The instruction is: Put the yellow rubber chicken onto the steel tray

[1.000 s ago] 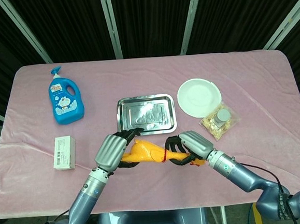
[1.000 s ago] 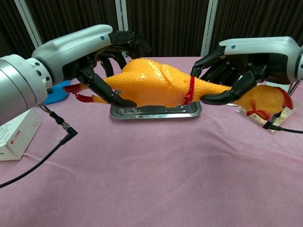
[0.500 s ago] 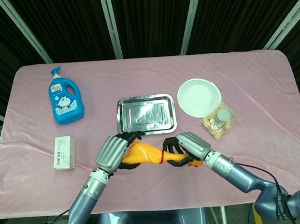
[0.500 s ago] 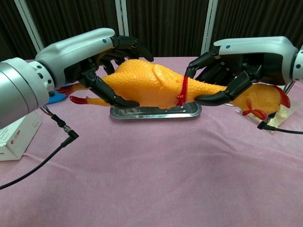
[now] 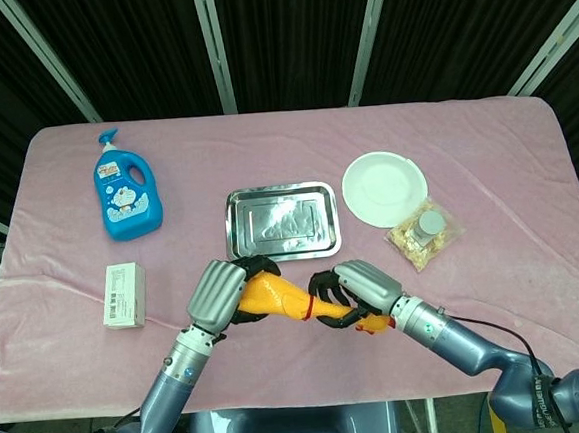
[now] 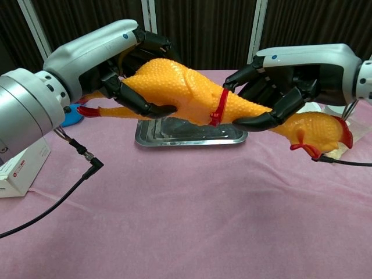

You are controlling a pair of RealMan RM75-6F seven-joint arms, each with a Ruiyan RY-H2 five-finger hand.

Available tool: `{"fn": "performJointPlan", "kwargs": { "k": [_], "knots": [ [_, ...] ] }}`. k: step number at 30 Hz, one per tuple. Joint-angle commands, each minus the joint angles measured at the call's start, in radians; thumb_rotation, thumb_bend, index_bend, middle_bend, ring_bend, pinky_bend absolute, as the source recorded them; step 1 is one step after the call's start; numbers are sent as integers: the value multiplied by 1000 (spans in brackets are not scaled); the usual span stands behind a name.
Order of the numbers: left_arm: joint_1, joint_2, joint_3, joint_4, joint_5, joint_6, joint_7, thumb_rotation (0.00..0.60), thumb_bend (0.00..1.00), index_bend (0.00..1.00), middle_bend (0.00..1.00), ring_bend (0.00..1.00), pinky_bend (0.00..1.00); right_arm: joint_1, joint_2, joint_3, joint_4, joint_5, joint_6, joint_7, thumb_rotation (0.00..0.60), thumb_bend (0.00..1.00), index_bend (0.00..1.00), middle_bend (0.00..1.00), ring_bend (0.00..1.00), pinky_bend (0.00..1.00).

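Lifted higher, yellow rubber chicken (image 6: 192, 96) stays grasped between left hand (image 6: 125, 70) and right hand (image 6: 279, 87).

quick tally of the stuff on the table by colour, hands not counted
yellow: 1, rubber chicken
blue: 1, detergent bottle
silver: 1, steel tray
white: 2, round plate, small box
clear: 1, snack bag
total: 6
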State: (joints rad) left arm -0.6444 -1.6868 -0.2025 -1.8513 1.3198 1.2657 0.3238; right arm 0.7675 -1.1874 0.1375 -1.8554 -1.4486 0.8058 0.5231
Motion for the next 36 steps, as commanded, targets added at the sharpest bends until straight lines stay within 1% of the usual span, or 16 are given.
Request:
{"fn": "performJointPlan", "kwargs": {
  "k": [1,2,3,4,5,8,10,13,18,21,23,25,26,29,32,36],
  "knots": [
    [2,6,2,1,2,-1,-4,600,358,598,732,658,701,1,0,0,3,3,-3,2,600,695,1000,725,752,872],
    [3,8,4,0,1,-3,-4,600,273,527,667,600,660,2,0,0,4,4,-3,3,600,695,1000,725,752,872],
    [4,18,11,-6,-7,-13,4,600,163,418,567,510,591,2,1,1,8,7,-5,4,600,696,1000,725,753,872],
    [4,27,15,-12,-15,-22,14,600,90,307,464,419,524,3,1,2,9,10,-6,6,600,696,1000,725,753,872],
    [3,37,18,-20,-24,-32,24,600,65,240,402,366,491,3,2,3,10,12,-7,8,600,696,1000,725,753,872],
    [-1,61,17,-45,-49,-54,40,599,33,88,244,235,415,5,4,4,16,18,-12,13,600,696,1000,725,753,872],
    [-2,66,14,-50,-55,-57,42,586,25,28,180,180,380,6,5,4,20,21,-15,15,600,696,1000,725,753,872],
    [-3,71,10,-53,-61,-60,42,557,23,10,161,167,370,6,6,4,27,27,-19,20,600,697,1000,725,753,872],
    [-4,77,6,-60,-66,-64,33,552,25,71,170,172,371,8,4,9,32,34,-23,35,600,700,1000,725,755,874],
    [-3,70,3,-59,-66,-60,29,553,86,163,241,227,382,12,2,13,28,31,-24,40,600,703,1000,725,756,875],
    [-2,55,-2,-53,-63,-50,16,558,168,242,331,304,421,14,2,14,23,27,-25,39,600,703,1000,725,756,875],
    [-2,43,-4,-43,-56,-40,19,575,286,351,458,415,507,16,2,15,19,25,-25,38,600,704,1000,725,757,875],
    [-2,32,-6,-33,-48,-29,27,587,357,416,528,479,569,16,3,15,17,24,-25,35,600,704,1000,726,757,875],
    [1,12,-6,-19,-35,-9,32,600,489,535,648,585,671,14,7,15,11,25,-22,35,600,704,1000,725,756,875],
    [3,6,-4,-14,-28,-4,29,600,575,642,753,663,731,12,12,12,9,26,-23,36,600,704,1000,725,757,875],
    [4,5,-3,-12,-18,-2,25,600,624,738,855,737,774,12,14,10,9,25,-25,40,600,704,1000,725,757,875]
  ]
}}
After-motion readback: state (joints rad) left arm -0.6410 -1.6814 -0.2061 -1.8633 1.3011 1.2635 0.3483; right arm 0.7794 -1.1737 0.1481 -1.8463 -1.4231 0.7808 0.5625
